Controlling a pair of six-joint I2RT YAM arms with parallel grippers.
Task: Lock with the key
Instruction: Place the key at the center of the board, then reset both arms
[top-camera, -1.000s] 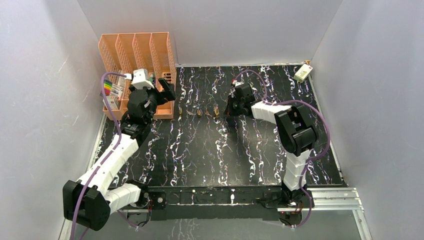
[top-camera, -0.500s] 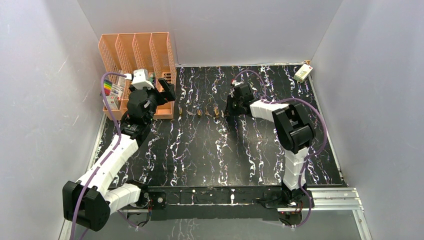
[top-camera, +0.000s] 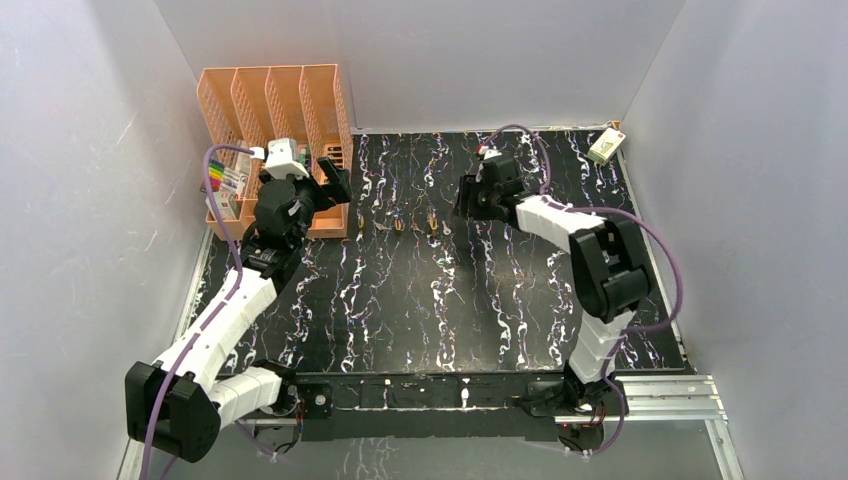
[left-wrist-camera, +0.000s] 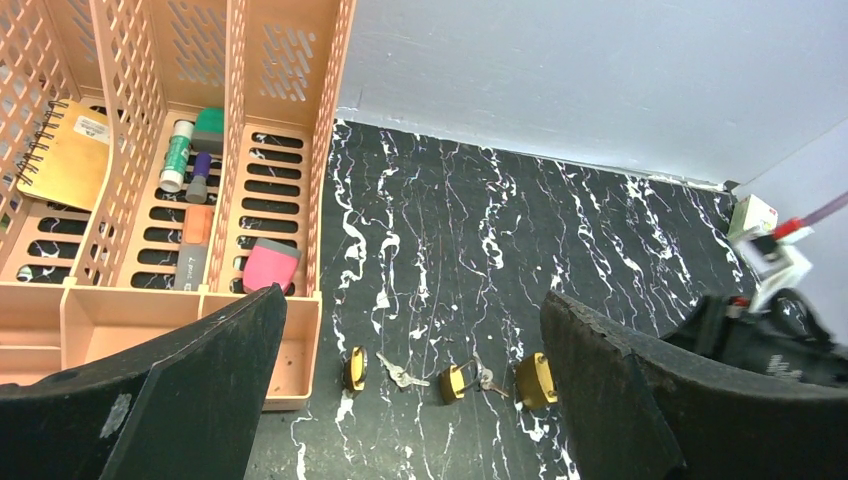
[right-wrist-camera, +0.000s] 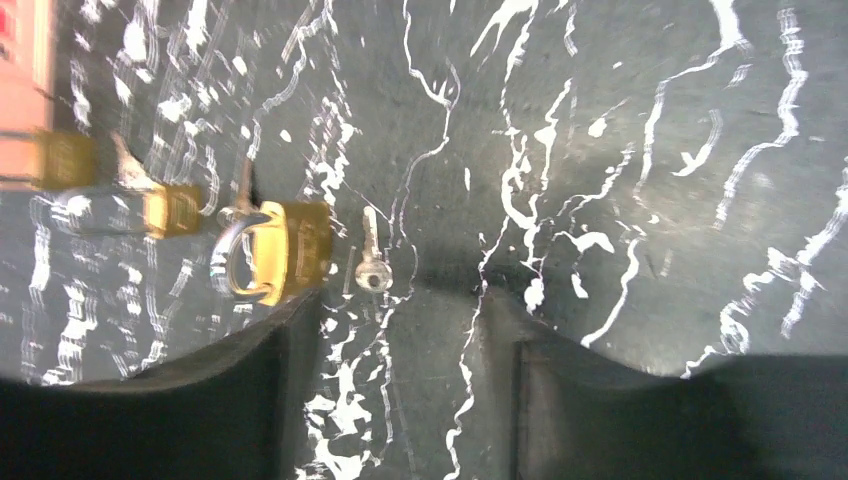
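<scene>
- Black right gripper (right-wrist-camera: 400, 340): jaws apart at a middling width, nothing between them. It hangs low over the table (right-wrist-camera: 620, 120), at the lower middle of the right wrist view.
- Silver key (right-wrist-camera: 369, 262): lies flat and loose on the marbled top, just above the gap between the jaws. The round bow is nearest the gripper and the blade points up-frame. It seems to touch nothing else.
- Handling, as I judge it: thin, light, stiff metal with smooth faces. Flat on a hard surface, it is likely to skid or tip away from closing fingertips. The best hold looks to be the broad bow, pinched across its flat faces, leaving the blade free for the keyhole.
- Brass padlock (right-wrist-camera: 288, 250): just left of the key, on its side, with the shackle (right-wrist-camera: 232, 268) looping out to the left. The view is too blurred to tell whether the shackle is seated. The lock looks small, dense and rigid, and it will probably slide when the key is pushed in unless it is braced.
- A second padlock (right-wrist-camera: 170, 210) and a third padlock (right-wrist-camera: 58, 160) trail off toward the upper left.
- Left gripper (left-wrist-camera: 412, 310): jaws wide, empty, raised just beside the orange organiser (left-wrist-camera: 285, 60). It looks down on the row of locks without touching them.
</scene>
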